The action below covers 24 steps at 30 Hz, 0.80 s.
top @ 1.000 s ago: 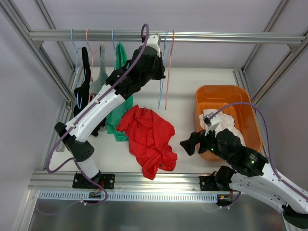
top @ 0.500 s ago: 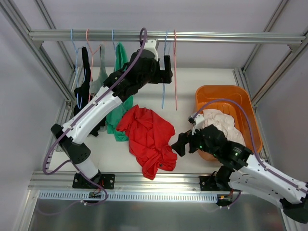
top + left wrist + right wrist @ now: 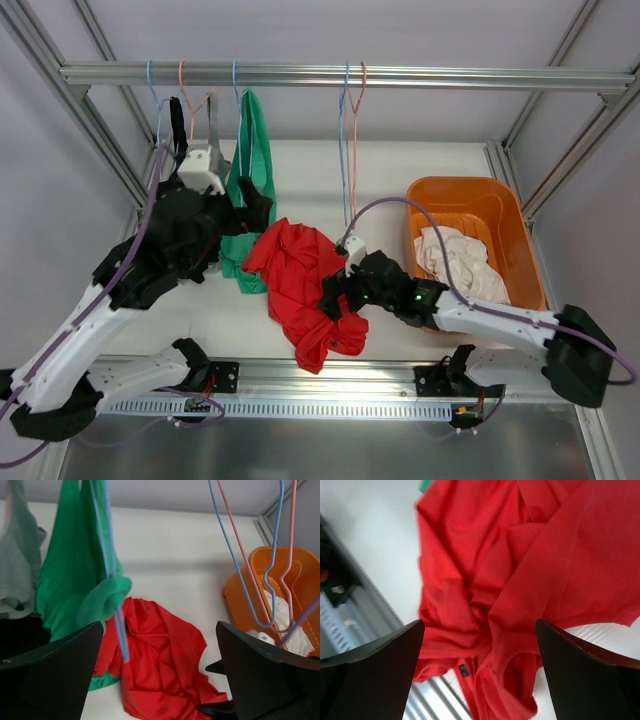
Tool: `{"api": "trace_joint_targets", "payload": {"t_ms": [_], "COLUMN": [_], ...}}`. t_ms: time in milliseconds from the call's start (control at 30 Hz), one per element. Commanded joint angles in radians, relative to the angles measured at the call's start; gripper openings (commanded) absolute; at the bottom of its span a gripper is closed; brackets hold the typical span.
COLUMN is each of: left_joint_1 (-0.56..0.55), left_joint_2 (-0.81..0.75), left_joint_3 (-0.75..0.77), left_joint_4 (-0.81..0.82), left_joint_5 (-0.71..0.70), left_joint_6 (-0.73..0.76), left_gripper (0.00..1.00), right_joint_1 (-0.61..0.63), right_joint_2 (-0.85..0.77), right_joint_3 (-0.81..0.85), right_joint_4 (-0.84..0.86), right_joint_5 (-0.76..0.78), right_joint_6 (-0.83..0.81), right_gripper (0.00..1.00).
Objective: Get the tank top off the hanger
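Left of the orange bin [image 3: 470,184], red tank top [image 3: 300,272] crumpled on the table [image 3: 400,170], right gripper [image 3: 332,298] over it, jaws spread and empty, left gripper [image 3: 250,208] farther left of the bin, beside a green garment [image 3: 250,150], jaws wide, holding nothing

The left gripper [image 3: 254,204] is close against the green tank top [image 3: 246,150], which hangs from the rail [image 3: 450,76] above it. The right gripper [image 3: 335,296] is over the edge of the red garment [image 3: 300,270], fingers apparently spread, though they are dark there; behind it stands the orange basket [image 3: 470,200] with white cloth [image 3: 455,255].
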Motion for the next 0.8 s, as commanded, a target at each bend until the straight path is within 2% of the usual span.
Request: {"api": "trace_joint_targets", "payload": {"t_ms": [0, 100, 300, 433, 500, 533, 567, 600, 667, 733, 767], "left_joint_1": [0.005, 0.005, 0.005, 0.005, 0.005, 0.005, 0.005, 0.005, 0.005, 0.005, 0.005], "left_joint_2": [-0.125, -0.275, -0.464, -0.466, -0.446, -0.44, -0.435, -0.426, -0.426, -0.432, -0.439], "left_joint_3": [-0.121, -0.216, -0.394, -0.432, -0.429, -0.429, -0.428, -0.426, -0.425, -0.429, -0.429], "left_joint_4": [0.008, 0.002, -0.015, -0.024, -0.026, -0.026, -0.026, -0.026, -0.029, -0.029, -0.029], "left_joint_5": [-0.05, -0.014, -0.055, -0.084, -0.07, -0.067, -0.064, -0.064, -0.058, -0.06, -0.061], "left_joint_6": [0.062, 0.094, 0.149, 0.166, 0.165, 0.165, 0.165, 0.165, 0.166, 0.166, 0.168], "left_gripper": [0.99, 0.99, 0.99, 0.99, 0.99, 0.99, 0.99, 0.99, 0.99, 0.99, 0.99], "right_joint_1": [0.025, 0.061, 0.091, 0.108, 0.125, 0.131, 0.145, 0.153, 0.188, 0.213, 0.234], "right_joint_2": [0.166, 0.311, 0.582, 0.674, 0.705, 0.711, 0.714, 0.714, 0.69, 0.62, 0.589], "right_joint_3": [0.063, 0.12, 0.232, 0.272, 0.269, 0.257, 0.246, 0.235, 0.191, 0.157, 0.124], "right_joint_4": [0.156, 0.173, 0.17, 0.109, 0.083, 0.078, 0.08, 0.08, 0.115, 0.142, 0.161], "right_joint_5": [0.117, 0.276, 0.29, 0.37, 0.436, 0.457, 0.473, 0.508, 0.531, 0.557, 0.575], "right_joint_6": [0.015, 0.028, -0.012, 0.027, 0.072, 0.09, 0.109, 0.126, 0.149, 0.144, 0.14], "right_gripper": [1.0, 0.99, 0.99, 1.0, 0.93, 0.88, 0.66, 0.56, 0.38, 0.29, 0.13]}}
